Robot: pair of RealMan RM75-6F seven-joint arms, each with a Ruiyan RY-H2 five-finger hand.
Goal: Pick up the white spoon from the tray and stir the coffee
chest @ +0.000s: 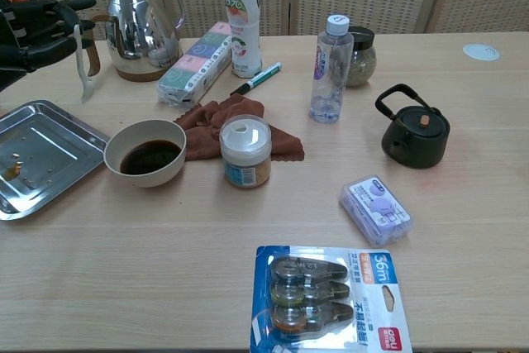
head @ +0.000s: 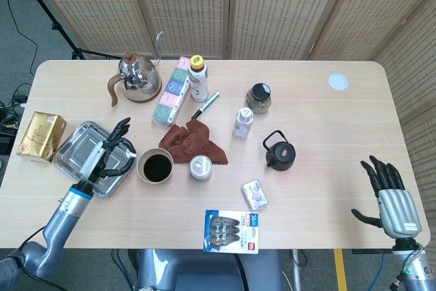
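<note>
My left hand (chest: 40, 32) is raised above the steel tray (chest: 45, 173) and pinches the white spoon (chest: 80, 59), which hangs bowl-down from its fingers. In the head view the same left hand (head: 113, 149) hovers over the tray's right part (head: 71, 142), just left of the cup of dark coffee (head: 156, 166). In the chest view the coffee cup (chest: 149, 155) stands right of the tray, below and to the right of the spoon. My right hand (head: 390, 194) is open with its fingers spread at the table's right front edge, holding nothing.
A steel kettle (head: 137, 75), tissue pack (head: 172, 91) and drink bottle (head: 197, 78) stand behind the cup. A brown cloth (head: 193, 140) and a small jar (head: 200, 167) lie right of it. A gold packet (head: 41, 135) sits left of the tray; a black teapot (head: 280, 151) stands mid-table.
</note>
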